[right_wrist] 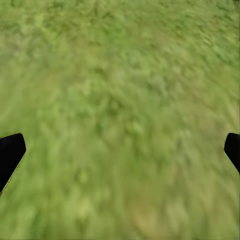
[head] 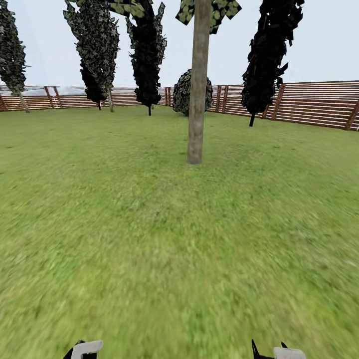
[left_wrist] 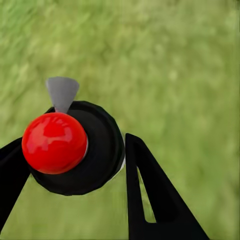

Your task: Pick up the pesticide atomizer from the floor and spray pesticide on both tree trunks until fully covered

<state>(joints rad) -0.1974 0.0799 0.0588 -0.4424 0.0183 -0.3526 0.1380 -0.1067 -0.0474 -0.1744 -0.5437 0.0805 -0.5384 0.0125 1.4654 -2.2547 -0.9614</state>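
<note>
The pesticide atomizer [left_wrist: 70, 147] has a black round body, a glossy red ball top and a grey nozzle. In the left wrist view it sits between the black fingers [left_wrist: 150, 195] of my left gripper [left_wrist: 75, 172], which is shut on it above the grass. One tree [head: 197, 99] with a thick bare grey-brown trunk stands straight ahead on the lawn, some metres off. My right gripper [right_wrist: 121, 152] is open over bare grass with nothing between its fingertips. The tops of both grippers show at the lower edge of the head view, left [head: 82, 351] and right [head: 269, 351].
Green lawn [head: 149, 239] stretches from me to the trunk. Behind it stand dark slim cypress-like trees [head: 147, 55], a round bush [head: 182, 92] and a brown slat fence [head: 309, 102] along the far edge.
</note>
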